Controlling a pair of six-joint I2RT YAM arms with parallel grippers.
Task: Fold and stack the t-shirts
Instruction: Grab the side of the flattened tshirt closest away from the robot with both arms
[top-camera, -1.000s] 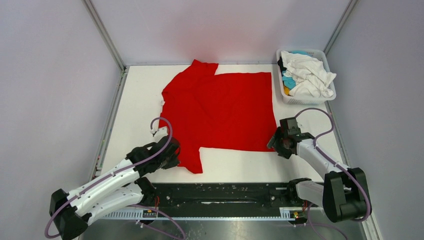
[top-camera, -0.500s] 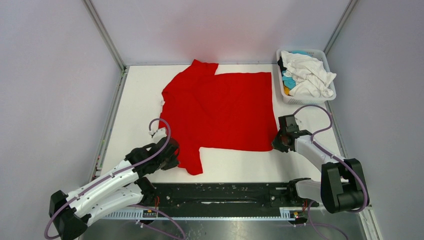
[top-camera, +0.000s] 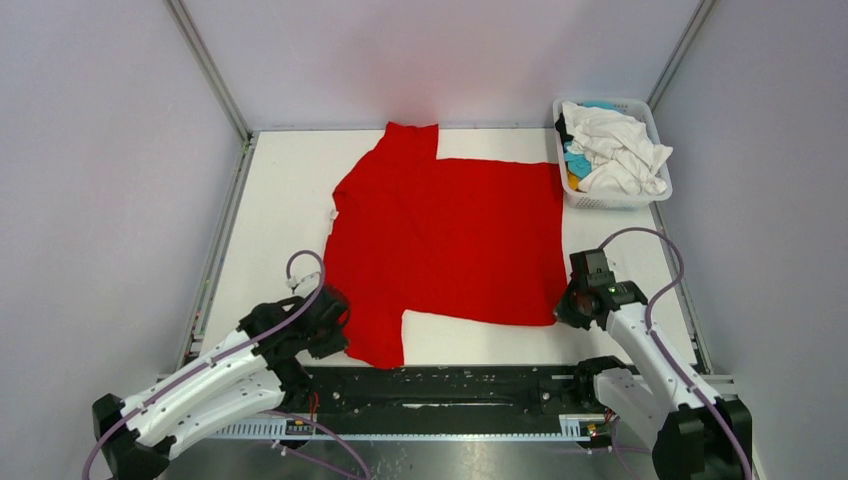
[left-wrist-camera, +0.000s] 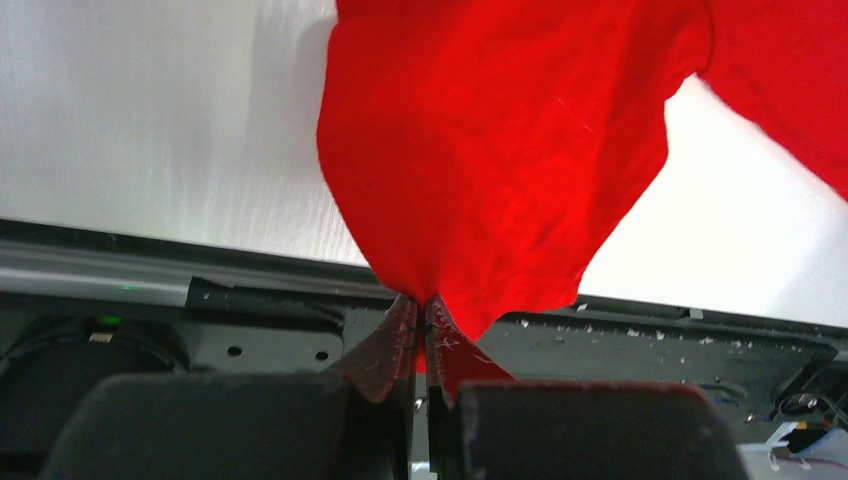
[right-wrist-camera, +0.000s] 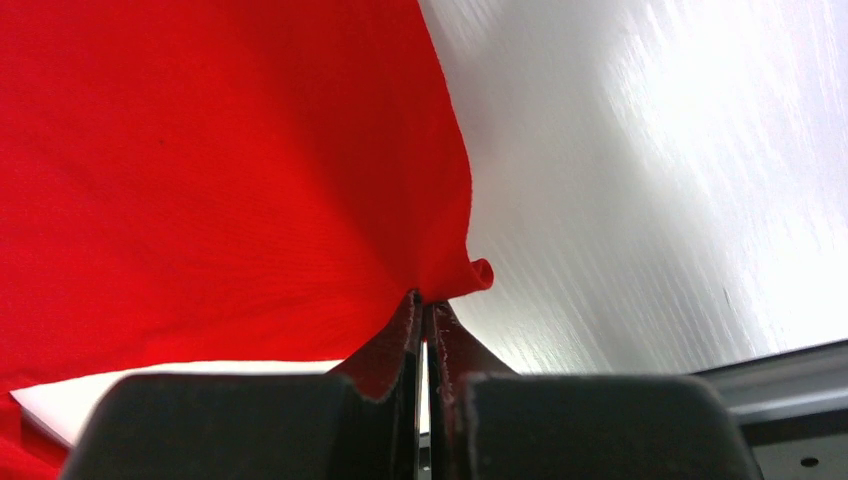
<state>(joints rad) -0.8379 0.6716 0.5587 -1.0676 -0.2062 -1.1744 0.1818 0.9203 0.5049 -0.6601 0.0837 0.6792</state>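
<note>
Seen from above, the red t-shirt (top-camera: 440, 240) lies spread flat across the middle of the white counter (top-camera: 270, 220), one sleeve pointing to the far edge and the other to the near edge. The left hand (top-camera: 335, 322) is at the near sleeve and the right hand (top-camera: 562, 308) at the shirt's near right corner. Only this view shows the white lattice basket (top-camera: 612, 200) in the far right corner, just beside the shirt's far right corner, with the other t-shirts (top-camera: 620, 145), white, turquoise and black, heaped inside. It does not show the jaws, which sit under the wrists. The left wrist view shows that hand's fingers (left-wrist-camera: 395, 340) pressed together on the tip of the sleeve hem. The cloth fans out from the pinch, above the black rail (left-wrist-camera: 650, 350) along the counter's near edge. The right wrist view shows the other hand likewise closed tight on the corner, with a small curl of hem poking out beside the tips and bare counter to the right.
</note>
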